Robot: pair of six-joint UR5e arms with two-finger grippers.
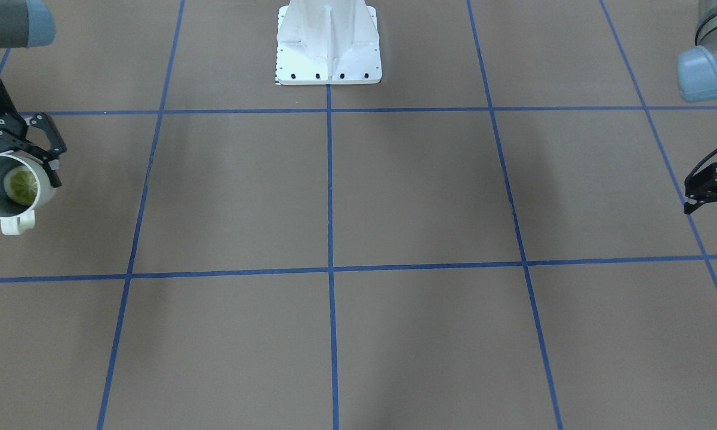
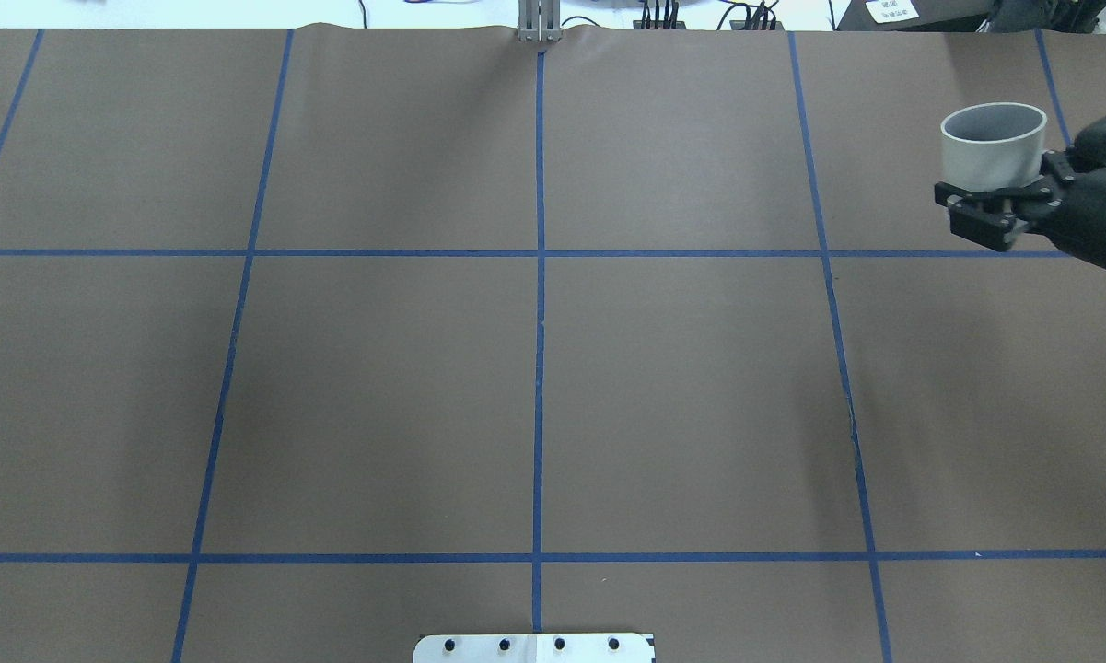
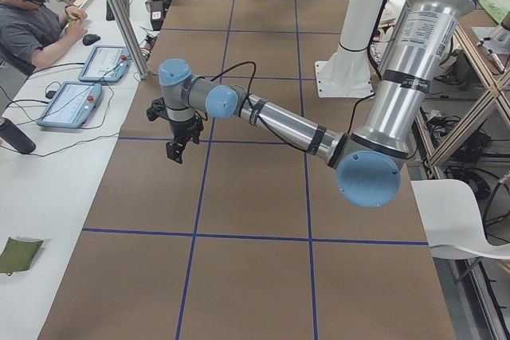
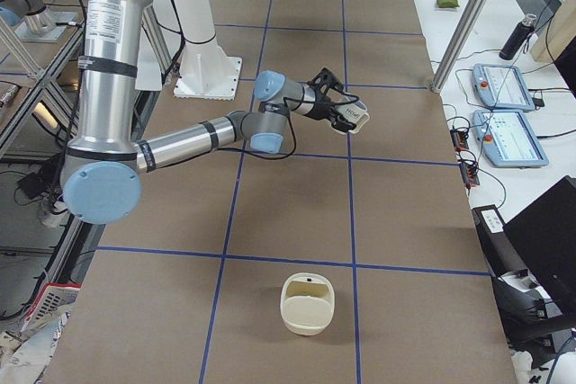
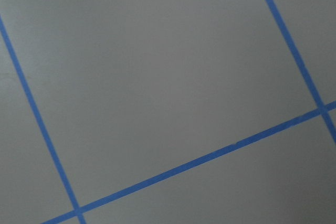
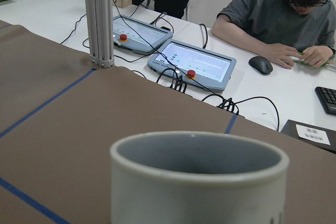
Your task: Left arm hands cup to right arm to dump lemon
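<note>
The white cup (image 1: pixel 6 185) is held in my right gripper (image 1: pixel 33 164), which is closed around its body below the rim. It hangs above the table's right end, tilted with its mouth toward the operators' side and its handle (image 1: pixel 17 223) low. The yellow-green lemon (image 1: pixel 21 185) lies inside it. The cup also shows in the overhead view (image 2: pixel 993 147), the exterior right view (image 4: pixel 355 117) and close up in the right wrist view (image 6: pixel 199 177). My left gripper (image 1: pixel 701 200) is open and empty above the table's left end, far from the cup; it also shows in the exterior left view (image 3: pixel 177 149).
A cream container (image 4: pixel 307 303) stands on the table near its right end. The white robot pedestal (image 1: pixel 328 48) is at mid-table on the robot's side. Tablets (image 6: pixel 191 64), cables, a metal post (image 6: pixel 100 19) and seated operators are beyond the far edge.
</note>
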